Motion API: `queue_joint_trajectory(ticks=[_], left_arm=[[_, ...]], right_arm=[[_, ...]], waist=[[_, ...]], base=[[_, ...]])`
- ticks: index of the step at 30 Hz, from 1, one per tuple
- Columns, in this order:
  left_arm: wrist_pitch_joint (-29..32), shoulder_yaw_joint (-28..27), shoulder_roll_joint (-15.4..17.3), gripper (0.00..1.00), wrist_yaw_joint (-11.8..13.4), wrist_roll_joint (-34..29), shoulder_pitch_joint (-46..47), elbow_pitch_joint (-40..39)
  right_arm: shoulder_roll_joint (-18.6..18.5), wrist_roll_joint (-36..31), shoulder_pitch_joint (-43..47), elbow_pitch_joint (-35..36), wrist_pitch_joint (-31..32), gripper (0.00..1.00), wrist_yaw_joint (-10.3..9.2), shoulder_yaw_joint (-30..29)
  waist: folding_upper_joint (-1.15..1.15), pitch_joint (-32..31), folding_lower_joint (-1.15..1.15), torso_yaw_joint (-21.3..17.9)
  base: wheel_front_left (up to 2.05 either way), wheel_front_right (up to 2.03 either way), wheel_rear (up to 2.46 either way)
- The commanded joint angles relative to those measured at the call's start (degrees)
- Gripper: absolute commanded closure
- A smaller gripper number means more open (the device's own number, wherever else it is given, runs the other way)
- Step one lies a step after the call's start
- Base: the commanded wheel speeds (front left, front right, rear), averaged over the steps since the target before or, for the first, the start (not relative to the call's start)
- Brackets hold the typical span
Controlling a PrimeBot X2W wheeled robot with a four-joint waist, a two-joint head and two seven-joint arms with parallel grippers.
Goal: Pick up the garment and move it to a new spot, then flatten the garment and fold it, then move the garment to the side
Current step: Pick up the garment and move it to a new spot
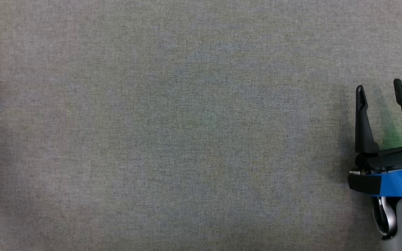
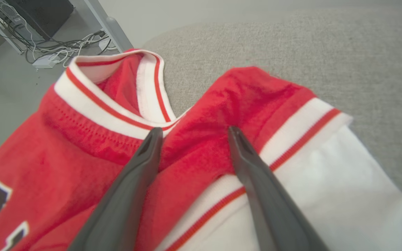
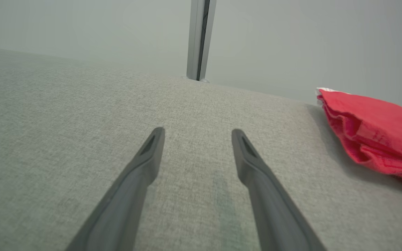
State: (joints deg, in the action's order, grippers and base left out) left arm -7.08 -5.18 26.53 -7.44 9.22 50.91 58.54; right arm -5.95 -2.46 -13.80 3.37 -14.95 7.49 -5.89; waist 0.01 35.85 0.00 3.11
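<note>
Our left gripper (image 2: 194, 134) stands spread over the red-and-white garment (image 2: 65, 146) at the rounded edge of the table (image 2: 291, 42) (cables (image 2: 65, 45) upper left), our right gripper (image 1: 379, 87) likewise parted at lower right, open room stretching leftward.

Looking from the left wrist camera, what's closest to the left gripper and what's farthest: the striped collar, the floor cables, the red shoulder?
1. Red shoulder: between the left gripper's open fingers.
2. Striped collar: just beyond, upper left.
3. Floor cables: far off, past the table's edge.
</note>
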Motion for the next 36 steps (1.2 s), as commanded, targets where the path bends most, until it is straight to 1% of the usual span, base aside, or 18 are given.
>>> queue_joint_trajectory(ticks=[1,5,6,7,8,9,14,18,23,26,29,36], left_arm=[[1.83,1.17,-0.48,0.0,-0.04,0.93,0.13,2.12],[7.19,4.55,-1.56,0.0,-0.04,5.15,1.02,5.86],[8.06,5.41,-1.6,0.02,-0.04,6.05,1.19,6.28],[8.72,6.22,-1.44,0.58,-0.04,6.84,1.37,6.55],[8.91,7.04,-1.29,0.8,-0.05,7.72,1.5,6.56],[8.74,7.9,-1.16,1.0,-0.05,8.53,1.52,6.34],[5.51,11.35,0.64,1.0,-0.06,11.75,1.67,4.47],[-0.61,13.86,1.97,1.0,-0.05,13.06,3.23,1.64],[-6.3,16.81,2.6,1.0,-0.05,11.98,5.69,-2.11],[-7.6,17.86,2.24,1.0,-0.01,10.83,7.59,-6.08],[-8.0,18.97,0.93,1.0,0.4,9.2,9.38,-11.63],[-7.3,23.68,-2.68,1.0,0.84,5.73,12.99,-26.53]], right_arm=[[0.18,-0.49,-0.25,0.32,-0.11,0.0,0.01,-0.13],[0.41,-0.63,-0.79,0.0,-0.13,0.0,0.01,0.02],[0.39,-0.59,-1.0,-0.16,-0.14,0.0,0.01,0.12],[0.39,-0.6,-1.18,-0.32,-0.14,0.0,0.01,0.22],[0.42,-0.65,-1.38,-0.53,-0.14,0.0,0.01,0.37],[0.51,-0.73,-1.49,-0.75,-0.14,0.0,0.01,0.54],[0.72,-0.17,-1.22,-2.2,-0.18,0.0,0.01,0.79],[1.15,0.53,-0.69,-3.89,-0.23,0.0,0.01,0.59],[1.84,1.58,-0.14,-5.75,-0.28,0.0,0.01,1.08],[2.26,2.56,0.28,-6.5,-0.26,0.0,0.01,1.2],[2.65,3.36,0.78,-7.06,-0.25,0.0,0.01,1.18],[3.01,5.33,2.08,-8.09,-0.25,0.0,0.01,1.09]], waist=[[-0.01,0.14,0.0,0.19],[-0.01,0.12,0.0,0.63],[-0.01,0.03,0.0,0.71],[-0.01,-0.08,0.0,0.76],[-0.01,-0.27,0.0,0.78],[-0.01,-0.5,0.0,0.76],[-0.01,-2.6,0.0,0.31],[-0.01,-5.25,0.0,-0.18],[-0.01,-9.14,0.0,-1.15],[-0.01,-11.29,0.0,-2.15],[-0.01,-13.33,0.0,-3.41],[-0.01,-17.28,0.0,-8.34]], base=[[0.0,0.0,0.0],[0.0,0.0,0.0],[0.0,0.0,0.0],[0.0,0.0,0.0],[0.0,0.0,0.0],[0.0,0.0,0.0],[0.0,0.0,0.0],[0.0,0.0,0.0],[0.0,0.0,0.0],[0.0,0.0,0.0],[0.0,0.0,0.0],[0.0,0.0,0.0]])
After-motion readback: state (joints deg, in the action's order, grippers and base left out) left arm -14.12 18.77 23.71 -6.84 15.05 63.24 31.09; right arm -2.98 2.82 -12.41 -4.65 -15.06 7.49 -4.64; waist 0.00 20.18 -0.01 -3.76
